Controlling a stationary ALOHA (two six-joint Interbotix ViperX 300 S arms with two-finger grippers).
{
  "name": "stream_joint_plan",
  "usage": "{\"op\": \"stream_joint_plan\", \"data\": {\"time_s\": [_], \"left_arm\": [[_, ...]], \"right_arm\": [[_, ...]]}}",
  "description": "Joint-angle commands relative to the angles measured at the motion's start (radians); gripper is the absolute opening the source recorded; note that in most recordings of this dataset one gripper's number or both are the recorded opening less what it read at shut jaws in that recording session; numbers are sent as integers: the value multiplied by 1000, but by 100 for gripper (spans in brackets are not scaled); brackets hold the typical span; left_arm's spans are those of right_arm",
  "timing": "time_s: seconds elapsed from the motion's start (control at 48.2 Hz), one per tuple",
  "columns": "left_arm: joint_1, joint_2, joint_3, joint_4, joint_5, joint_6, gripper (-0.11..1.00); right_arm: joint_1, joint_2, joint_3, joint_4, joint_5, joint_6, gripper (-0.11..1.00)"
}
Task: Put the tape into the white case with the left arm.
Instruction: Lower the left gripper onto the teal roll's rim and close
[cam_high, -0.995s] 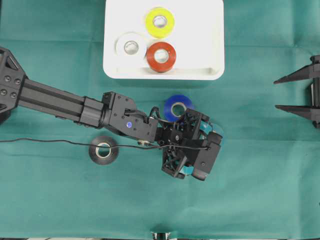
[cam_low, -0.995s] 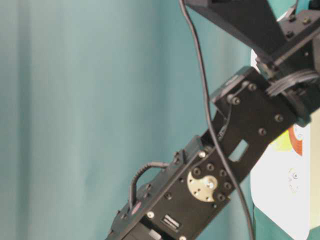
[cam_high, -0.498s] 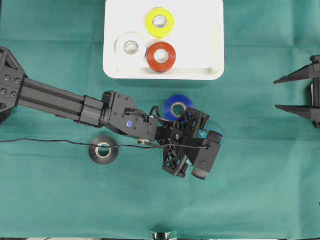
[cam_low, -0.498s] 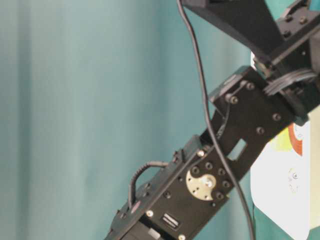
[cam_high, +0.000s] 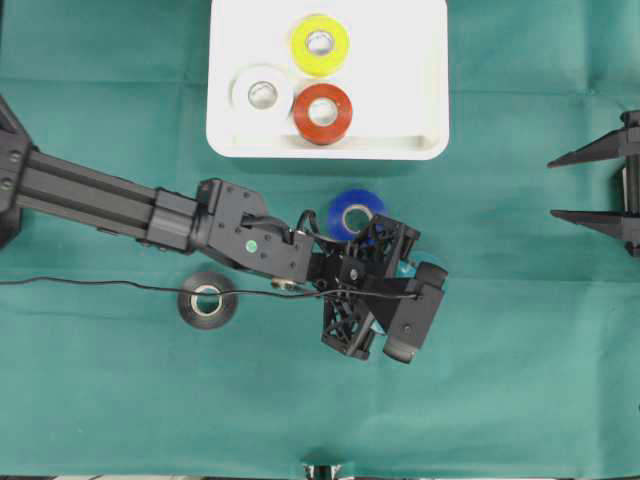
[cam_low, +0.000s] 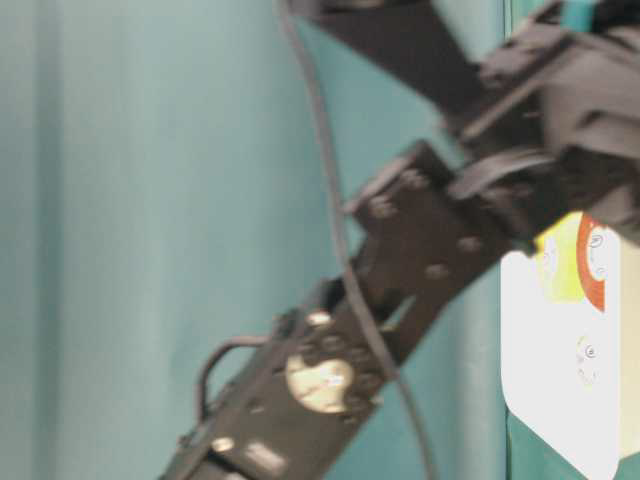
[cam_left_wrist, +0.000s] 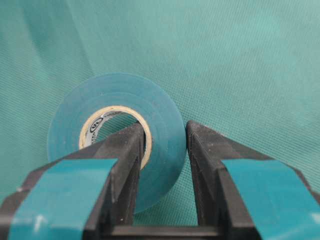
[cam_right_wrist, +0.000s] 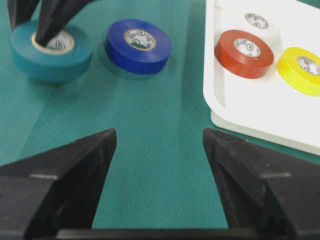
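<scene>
Between the left gripper's (cam_left_wrist: 165, 165) matte black, teal-banded fingers, the glossy ring wall of a teal tape roll (cam_left_wrist: 117, 132) is pinched, one finger inside its cardboard core. Beyond its tips spreads woven green cloth (cam_left_wrist: 240, 60). The right gripper (cam_right_wrist: 157, 150) stands wide open, holding nothing.

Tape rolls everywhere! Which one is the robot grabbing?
The teal roll. The left arm's fingers pinch its wall, one inside the hole. The blue and black rolls lie untouched.

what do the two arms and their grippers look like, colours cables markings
The left arm is black, boxy metal with visible screws, a small green light and a thin black cable trailing loosely beside it. Its left gripper has two black fingers with teal bands. The right gripper has two plain black, pointed wedge-shaped fingers with no bands.
</scene>
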Motion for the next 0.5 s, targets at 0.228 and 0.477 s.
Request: {"op": "stream_joint_plan", "data": {"time_s": [0.228,0.477], "left_arm": [[-2,-104,-15,0,41,-2,25],[5,-112,-6,2,43,3,25]], "right_arm": [[-2,6,-8,-2,-6,0,97],[-2,6,-8,-2,-5,0,97]]}}
